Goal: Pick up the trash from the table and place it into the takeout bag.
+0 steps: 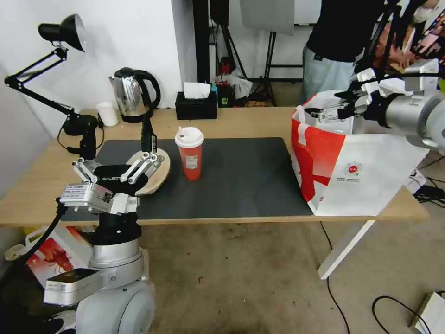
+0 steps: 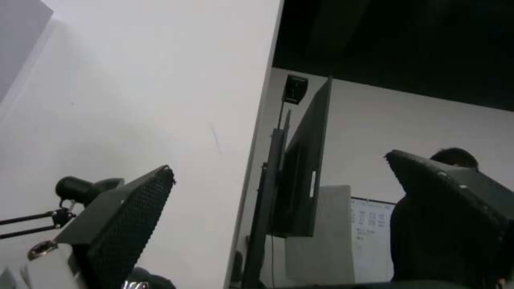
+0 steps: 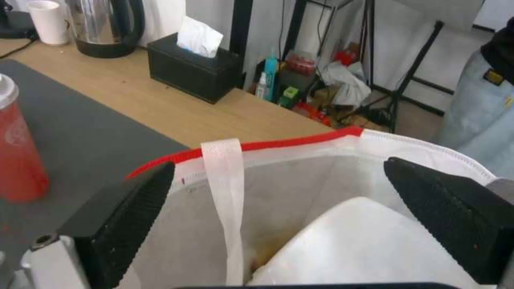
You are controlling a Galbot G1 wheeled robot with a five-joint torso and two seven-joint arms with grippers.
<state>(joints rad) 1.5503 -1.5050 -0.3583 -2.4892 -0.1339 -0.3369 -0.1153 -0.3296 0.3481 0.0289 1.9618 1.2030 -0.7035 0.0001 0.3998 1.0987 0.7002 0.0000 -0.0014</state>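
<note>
Left gripper (image 1: 147,139) waits released above the lid (image 1: 155,174); right gripper (image 1: 327,111), released, hovers over the bag (image 1: 366,176), bowl (image 3: 369,245) inside. Cup (image 1: 190,153) seems next.

Left arm (image 1: 111,278): rounded silver-grey joint shells with black collars between them. A black cable (image 1: 37,246) runs along its 9 o'clock side. White labels with small print sit on the silver wrist block. Left gripper (image 1: 147,121): black body marked "GALBOT" in white, silver linkage bars, black fingers (image 2: 128,208) with fine dimpled pads and a screw at one base. Right arm (image 1: 417,113): silver cylinder, black collar. Right gripper (image 1: 327,104): white housing, silver links, black textured fingers (image 3: 128,208).
</note>
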